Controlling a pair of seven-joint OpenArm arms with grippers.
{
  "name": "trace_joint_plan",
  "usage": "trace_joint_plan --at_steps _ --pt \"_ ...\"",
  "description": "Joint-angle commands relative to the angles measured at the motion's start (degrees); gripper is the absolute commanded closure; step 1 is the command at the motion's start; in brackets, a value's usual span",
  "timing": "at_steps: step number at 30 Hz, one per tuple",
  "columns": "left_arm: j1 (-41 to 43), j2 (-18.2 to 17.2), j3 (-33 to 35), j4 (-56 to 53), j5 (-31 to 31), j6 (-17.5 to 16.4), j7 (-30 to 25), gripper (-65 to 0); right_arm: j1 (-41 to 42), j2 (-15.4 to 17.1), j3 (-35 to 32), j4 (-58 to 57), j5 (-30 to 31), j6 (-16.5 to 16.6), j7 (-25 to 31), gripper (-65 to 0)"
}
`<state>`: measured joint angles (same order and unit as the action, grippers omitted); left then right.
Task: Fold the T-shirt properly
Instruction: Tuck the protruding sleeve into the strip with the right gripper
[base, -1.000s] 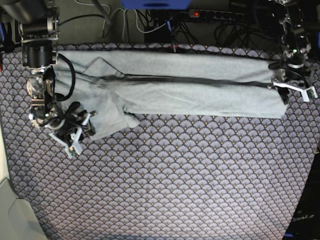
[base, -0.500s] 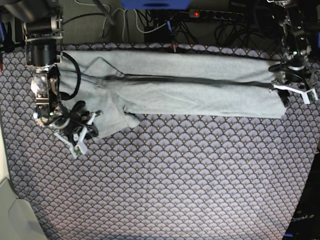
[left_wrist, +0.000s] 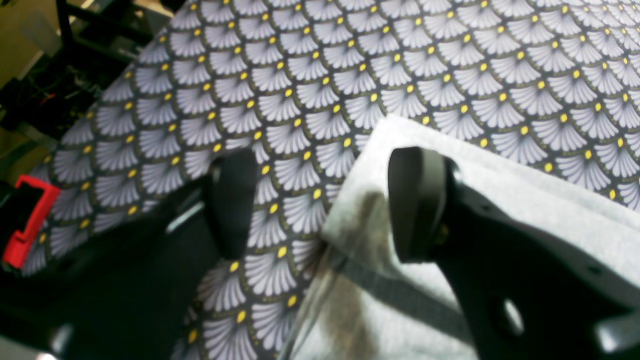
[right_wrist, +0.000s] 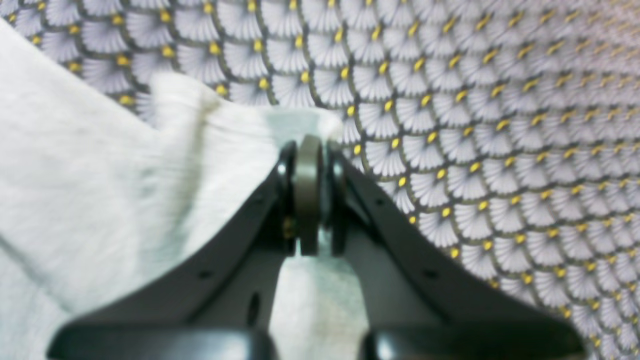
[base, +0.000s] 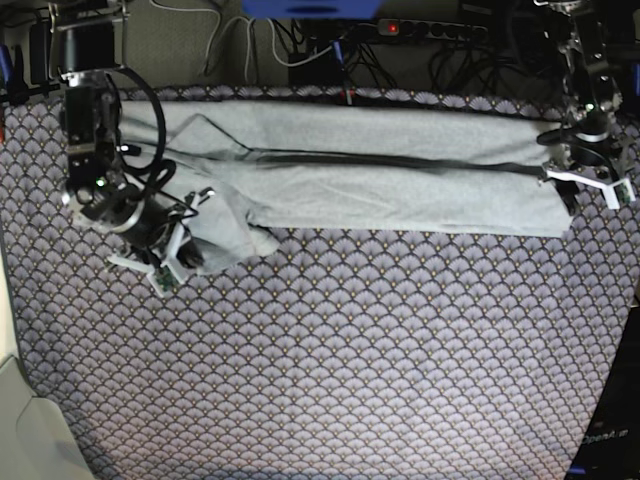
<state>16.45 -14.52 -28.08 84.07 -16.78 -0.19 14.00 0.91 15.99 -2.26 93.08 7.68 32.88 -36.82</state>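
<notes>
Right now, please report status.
Right tool shut on T-shirt edge. Left tool open over its corner. Nothing in the way.

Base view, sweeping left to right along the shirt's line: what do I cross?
right gripper shut on the T-shirt's crumpled end → T-shirt, folded into a long band with a dark trim line → left gripper, open at the far end, all on the tablecloth.

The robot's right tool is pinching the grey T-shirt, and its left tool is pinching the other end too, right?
Not quite. The right tool is shut on the T-shirt, but the left tool is wide open, pinching nothing. The left wrist view shows its fingers apart, above the shirt's corner and the tablecloth.
</notes>
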Motion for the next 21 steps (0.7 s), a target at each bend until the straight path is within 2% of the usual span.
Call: trace_joint_plan --at_steps 1,8,16,21 --pt "-0.3 -0.9 -0.4 0.9 0.0 0.1 -1.5 -40.5 -1.0 0.5 1.1 3.6 0.7 0.3 -0.1 0.0" --pt "-0.3 -0.9 -0.3 0.9 0.0 0.0 -1.5 -40.5 -10.6 0.3 8.1 16.9 0.7 0.3 -1.1 0.0" --pt "-0.3 -0.9 -0.3 0.9 0.0 0.0 -1.5 -40.5 -19.1 0.1 12.9 18.5 0.9 0.4 -0.5 0.0" --pt "-0.4 -0.9 -0.6 -2.1 0.0 0.0 -1.6 -40.5 -23.4 -0.4 13.6 21.0 0.9 0.4 -0.4 0.0"
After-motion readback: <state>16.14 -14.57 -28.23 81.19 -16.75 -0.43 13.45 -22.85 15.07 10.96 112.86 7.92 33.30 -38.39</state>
